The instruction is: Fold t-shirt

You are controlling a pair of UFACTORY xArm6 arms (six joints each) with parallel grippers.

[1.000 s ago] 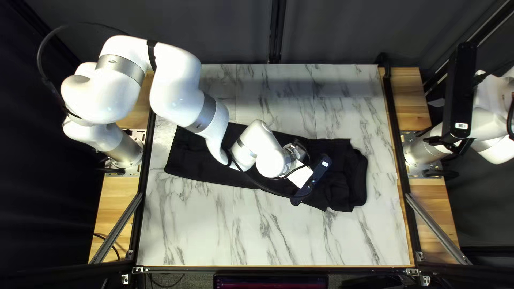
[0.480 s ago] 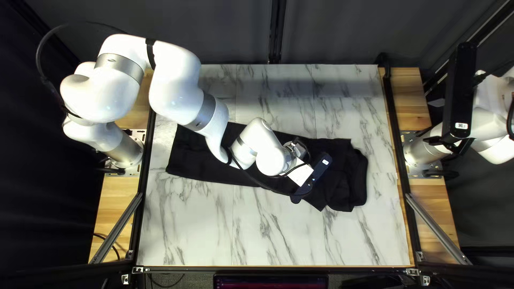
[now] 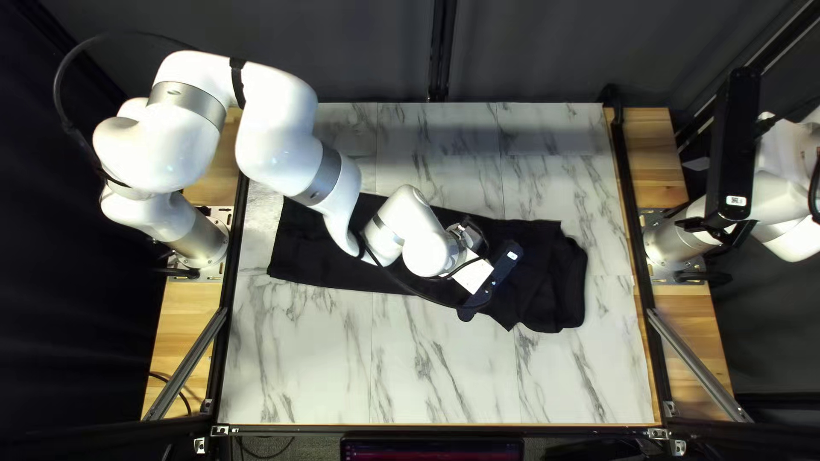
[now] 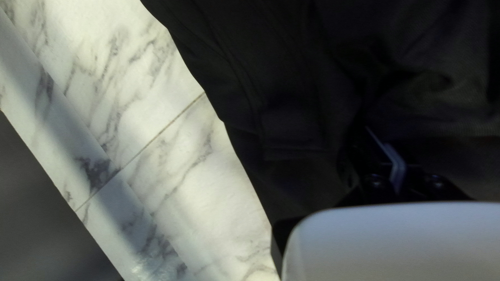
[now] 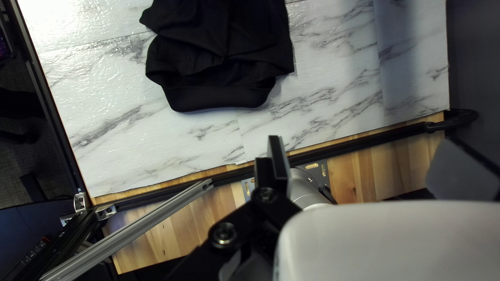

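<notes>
Since the earlier frames, the left arm (image 3: 278,137) has edged up and left, and the lower corner of the shirt (image 3: 555,282) has gone the same way; the right arm (image 3: 790,239) looks unmoved.

Nearest, at the bottom centre of the top left view, is a dark screen (image 3: 431,450). Just above it begins the table (image 3: 427,384), white with grey marble veins.

The black shirt lies across the middle of the table in a long folded strip, sloping from left of centre down to the right. Its right end is bunched, with loose folds. The left gripper (image 3: 472,276) is low over the strip, just right of centre, partly hidden by its own camera. Its wrist view is dark, but the fingers appear close together, pinching the cloth.

The right gripper (image 3: 705,225) is at the right of the top left view, off the shirt and near its arm's base. Its wrist view shows one finger (image 5: 278,161) set far to the side, so it stands wide, with the shirt's rounded end lying well ahead.

Farthest, across the top, hangs a dark curtain (image 3: 342,51).
</notes>
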